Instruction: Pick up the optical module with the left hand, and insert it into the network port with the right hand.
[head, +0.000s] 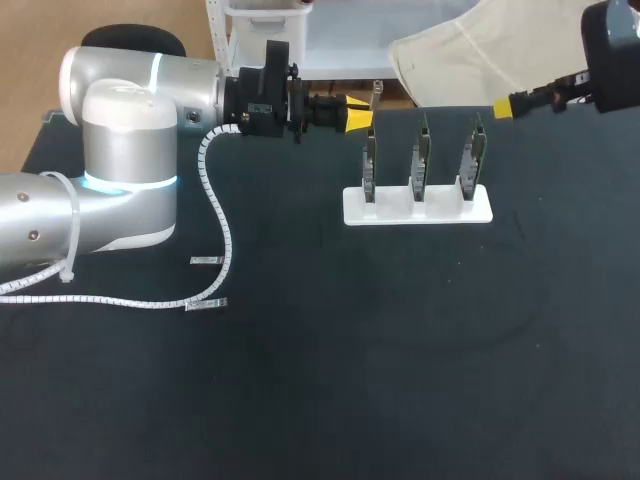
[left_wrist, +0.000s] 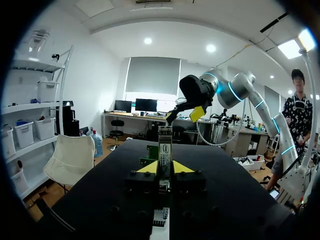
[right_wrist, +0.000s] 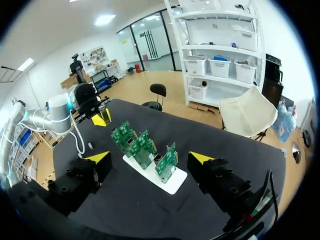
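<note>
Where the left gripper's (left_wrist: 165, 168) yellow tips close in, they are clamped from both sides on the optical module (left_wrist: 165, 147). Its lower part is pinched between the pads. The module stands on end, with its long axis upright and across the line of the fingers, which lie level over the table (head: 350, 380). Its free end points up above the tips. Which end carries the connector cannot be told.

In the head view the same slim piece (head: 377, 92) rises just past the left gripper (head: 362, 117), which points to the robot's right from the left arm (head: 130, 150). A white spiral-wrapped cable (head: 215, 220) hangs from that arm's wrist down to the table.

Just beside and nearer the camera stands a white base (head: 418, 212) holding three green circuit boards (head: 423, 160) upright in a row. The leftmost board is the one nearest the held module.

The right gripper (right_wrist: 150, 157) has its fingers spread wide with nothing between them. In its own view the base (right_wrist: 172, 184) and boards (right_wrist: 142, 147) lie ahead of it, down on the table. In the head view the right gripper (head: 503, 108) sits near the far right corner, well apart from the boards. In the left wrist view it (left_wrist: 192, 114) hangs ahead of the module and above the table.
</note>
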